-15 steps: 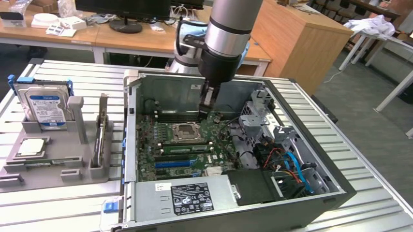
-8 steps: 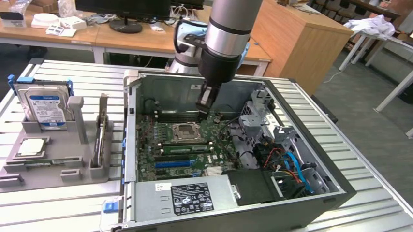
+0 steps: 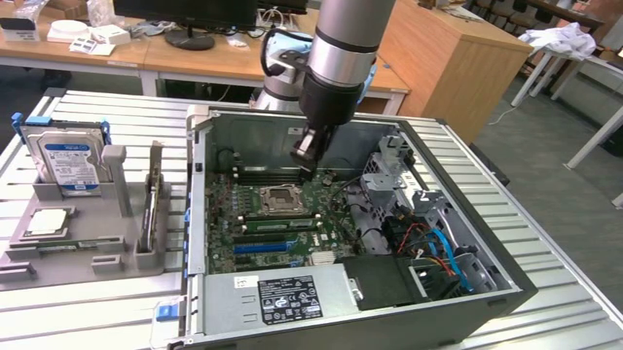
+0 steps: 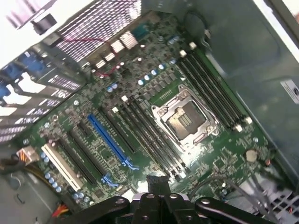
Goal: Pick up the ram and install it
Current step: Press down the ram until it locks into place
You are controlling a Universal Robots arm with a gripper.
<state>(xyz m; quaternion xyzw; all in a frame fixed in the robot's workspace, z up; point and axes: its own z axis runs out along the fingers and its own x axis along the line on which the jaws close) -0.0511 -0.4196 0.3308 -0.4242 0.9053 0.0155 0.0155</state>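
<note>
Ram (image 3: 277,224) — long narrow green stick with dark chips, lying level in motherboard slot just beside CPU socket, on socket's side toward power-supply end of case. Runs lengthwise across board, parallel to neighbouring slots. Seated low between slot end clips — not tilted.

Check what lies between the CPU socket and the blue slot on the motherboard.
A bank of long dark memory slots runs between the CPU socket and the blue slot, side by side along the board. The wrist view shows this most clearly.
</note>
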